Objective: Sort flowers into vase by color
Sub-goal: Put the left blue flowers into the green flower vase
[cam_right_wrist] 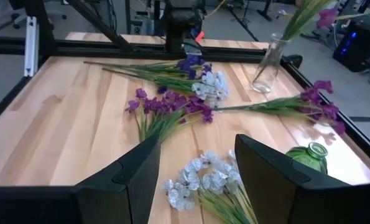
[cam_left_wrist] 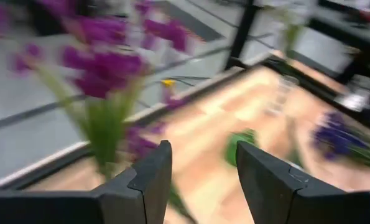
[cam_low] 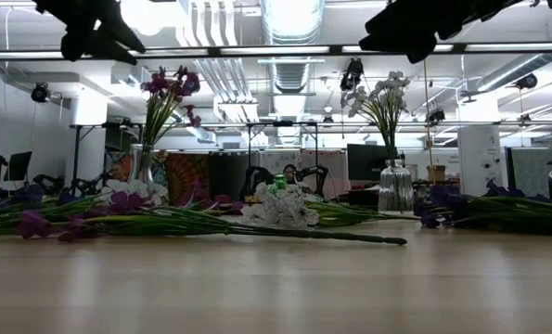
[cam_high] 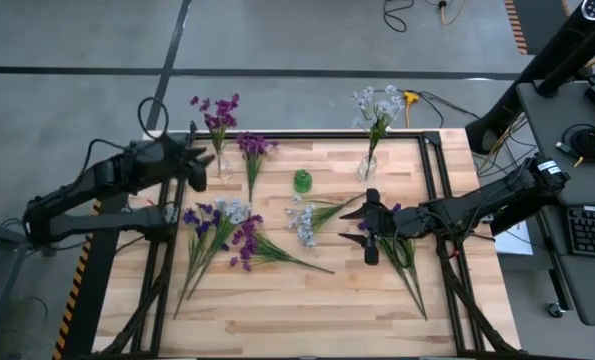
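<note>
L gripper point(cam_high: 205, 157) is at the magenta vase point(cam_high: 222, 165), at about 10 o'clock on the counter point(cam_high: 277, 300). Its fingers point(cam_left_wrist: 148, 180) stand apart w/ nothing between them, right beside the magenta sprigs point(cam_high: 217, 112) standing in that vase. Looks like a drop-off just finished there.

R gripper point(cam_high: 369, 226) hovers around 3 o'clock from counter centre, fingers spread, empty. It sits over the white-blue sprig point(cam_high: 302, 222) and the blue-violet stems point(cam_high: 402, 250).

White vase point(cam_high: 367, 165) at 1 o'clock already holds pale blooms point(cam_high: 377, 103). Small green vase point(cam_high: 302, 181) at 12 is empty.

Loose stock: mixed pile point(cam_high: 217, 235) at 8 o'clock, one magenta sprig point(cam_high: 254, 150) near the magenta vase.

Next, prob.: R drops onto the white-blue stem, clamps it, carries it to the white vase. L needs to back off w/o snagging blooms, then go for the loose magenta.
</note>
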Tool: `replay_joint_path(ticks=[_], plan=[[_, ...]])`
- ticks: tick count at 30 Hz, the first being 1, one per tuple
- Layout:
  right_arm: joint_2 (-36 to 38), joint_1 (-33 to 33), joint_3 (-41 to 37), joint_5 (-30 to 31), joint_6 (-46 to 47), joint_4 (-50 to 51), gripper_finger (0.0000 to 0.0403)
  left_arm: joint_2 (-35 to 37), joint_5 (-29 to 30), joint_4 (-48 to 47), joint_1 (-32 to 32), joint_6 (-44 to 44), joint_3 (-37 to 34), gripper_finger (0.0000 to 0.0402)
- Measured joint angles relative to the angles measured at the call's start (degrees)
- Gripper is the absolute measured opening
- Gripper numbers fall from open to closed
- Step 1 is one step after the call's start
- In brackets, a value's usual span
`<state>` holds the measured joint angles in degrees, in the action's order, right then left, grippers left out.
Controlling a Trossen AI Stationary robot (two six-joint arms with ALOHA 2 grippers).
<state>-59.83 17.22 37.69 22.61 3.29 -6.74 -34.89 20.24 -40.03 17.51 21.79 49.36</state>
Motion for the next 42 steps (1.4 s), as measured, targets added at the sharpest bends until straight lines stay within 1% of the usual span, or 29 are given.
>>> replay_joint_path(ticks=[4, 9, 13, 17, 21, 25, 27, 31, 35, 37, 39, 42], plan=[[-1.9, -1.3, 0.5, 0.0, 1.1, 0.8, 0.0201, -0.3, 0.4, -0.3, -11.3, 4.0, -1.3, 0.0160], [-6.2, -4.3, 4.2, -0.1, 3.1, 4.0, 0.0201, -1.8, 7.8, -1.3, -25.9, 8.7, -1.6, 0.0160], [-8.9, -6.5, 8.0, -0.5, 4.8, 6.7, 0.0201, -3.6, 10.9, -1.1, -36.5, 11.7, -1.7, 0.0160], [-10.6, -6.5, 10.0, -1.6, 4.2, 7.0, 0.0201, -6.1, 18.1, -1.3, -45.4, 15.0, -2.2, 0.0160], [-12.6, -6.5, 11.3, -1.5, 3.9, 6.9, 0.0201, -9.5, 19.6, -1.0, -52.2, 18.0, -3.3, 0.0160], [-15.4, -6.4, 12.5, 0.0, 5.8, 7.6, 0.0201, -13.4, 19.6, -1.0, -55.9, 23.2, -4.6, 0.0160], [-16.9, -6.4, 13.8, 0.0, 7.5, 8.2, 0.0201, -15.4, 18.2, -1.5, -57.0, 26.6, -5.4, 0.0160], [-19.9, -6.4, 16.3, 0.0, 7.8, 10.6, 0.0201, -19.3, 15.8, -2.8, -57.6, 31.9, -5.7, 0.0160], [-22.5, -6.4, 18.9, 0.1, 4.9, 13.3, 0.0201, -22.8, 12.0, -6.1, -57.6, 39.5, -5.5, 0.0160], [-22.9, -6.4, 20.2, 1.8, 4.4, 17.1, 0.0201, -24.3, 9.9, -7.3, -57.6, 43.4, -5.3, 0.0160], [-23.0, -6.4, 21.8, 4.3, 5.2, 23.1, 0.0201, -25.6, 7.4, -9.0, -57.7, 46.6, -5.3, 0.0160], [-22.4, -6.4, 24.2, 6.0, 7.3, 32.6, 0.0201, -27.4, 4.1, -9.5, -57.8, 49.9, -5.3, 0.0160]])
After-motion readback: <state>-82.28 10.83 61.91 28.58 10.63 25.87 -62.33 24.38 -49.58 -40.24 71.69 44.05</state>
